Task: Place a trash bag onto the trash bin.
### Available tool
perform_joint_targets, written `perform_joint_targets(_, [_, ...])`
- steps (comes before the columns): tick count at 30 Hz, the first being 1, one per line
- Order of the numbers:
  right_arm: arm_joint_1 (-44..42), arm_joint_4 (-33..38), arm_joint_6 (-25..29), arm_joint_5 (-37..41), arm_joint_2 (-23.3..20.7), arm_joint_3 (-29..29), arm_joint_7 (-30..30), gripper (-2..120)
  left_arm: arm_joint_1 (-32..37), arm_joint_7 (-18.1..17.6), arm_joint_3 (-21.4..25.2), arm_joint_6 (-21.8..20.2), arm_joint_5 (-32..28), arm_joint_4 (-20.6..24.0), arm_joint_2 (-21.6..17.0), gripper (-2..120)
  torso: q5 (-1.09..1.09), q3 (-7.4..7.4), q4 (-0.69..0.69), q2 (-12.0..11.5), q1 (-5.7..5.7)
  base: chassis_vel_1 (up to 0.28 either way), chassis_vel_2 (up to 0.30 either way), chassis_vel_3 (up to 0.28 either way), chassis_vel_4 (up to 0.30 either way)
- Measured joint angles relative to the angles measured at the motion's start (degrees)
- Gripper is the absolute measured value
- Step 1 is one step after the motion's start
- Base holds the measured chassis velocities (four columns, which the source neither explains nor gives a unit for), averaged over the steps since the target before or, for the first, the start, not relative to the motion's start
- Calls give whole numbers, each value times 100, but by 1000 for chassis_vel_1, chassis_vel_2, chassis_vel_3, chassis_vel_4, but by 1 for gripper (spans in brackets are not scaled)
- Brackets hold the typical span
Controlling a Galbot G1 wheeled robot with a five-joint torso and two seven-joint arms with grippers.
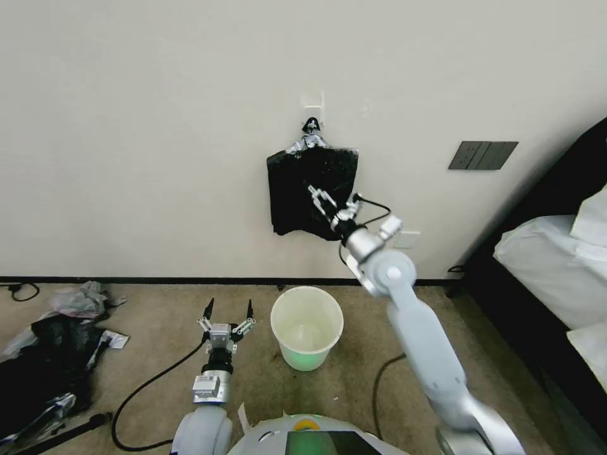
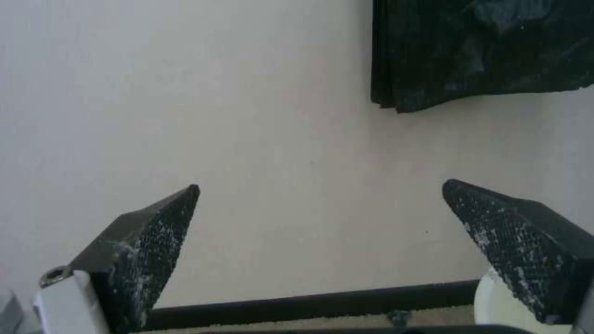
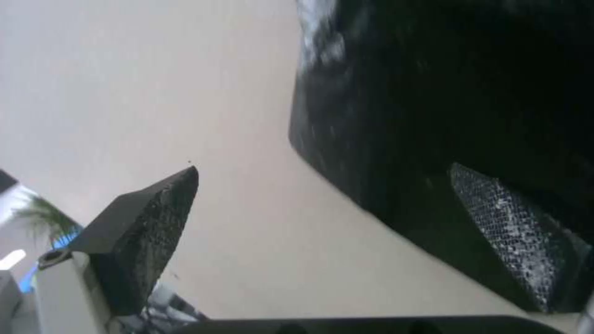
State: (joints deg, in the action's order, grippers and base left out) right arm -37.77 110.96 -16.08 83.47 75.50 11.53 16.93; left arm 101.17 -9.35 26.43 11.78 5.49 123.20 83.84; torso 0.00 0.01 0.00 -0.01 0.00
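Note:
The cream-white trash bin [image 1: 306, 328] stands upright and empty on the carpet by the wall; its rim [image 2: 489, 304] shows beside my left gripper's finger. A flat sheaf of black bags [image 1: 302, 189] hangs from a wall hook above the bin. A single trash bag is out of view. My right gripper [image 1: 334, 197] is raised to the sheaf's lower right part and is open. One finger [image 3: 513, 232] lies in front of the sheaf [image 3: 464, 93], the other [image 3: 155, 218] in front of bare wall. My left gripper [image 1: 230, 304] is open, low, left of the bin, pointing at the wall [image 2: 320, 185].
A heap of black and grey plastic litter [image 1: 50, 341] lies on the floor at the far left. Cables trail over the carpet [image 1: 145, 392]. A bed [image 1: 556, 253] with a dark frame fills the right side. A grey switch plate [image 1: 482, 155] sits on the wall.

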Motion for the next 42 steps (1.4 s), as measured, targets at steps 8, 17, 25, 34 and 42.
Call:
perform_joint_targets(8, [1021, -884, 254, 132, 480, 42, 21, 100, 32, 0, 57, 22, -8, 3, -5, 100, -1, 0, 0, 0, 0, 0, 0, 0, 0])
perform_joint_targets(17, [1668, -1665, 323, 126, 871, 114, -52, 100, 16, 0, 85, 26, -20, 20, -17, 100, -1, 0, 0, 0, 0, 0, 0, 0, 0])
perform_joint_targets(25, [1870, -2149, 326, 43, 986, 172, -182, 100, 25, -2, 99, 26, -23, 38, -6, 100, 0, 0, 0, 0, 0, 0, 0, 0, 0])
perform_joint_targets(34, [2132, -2303, 256, 109, 986, 154, -362, 100, 80, -4, 126, 35, -36, 88, -6, 100, -1, -1, 0, 0, -1, 0, 0, 0, 0])
perform_joint_targets(42, [2277, -2465, 194, 134, 915, 154, -465, 100, 97, -6, 126, 39, -36, 127, 3, 100, 0, -1, -1, 0, -1, 0, 0, 0, 0])
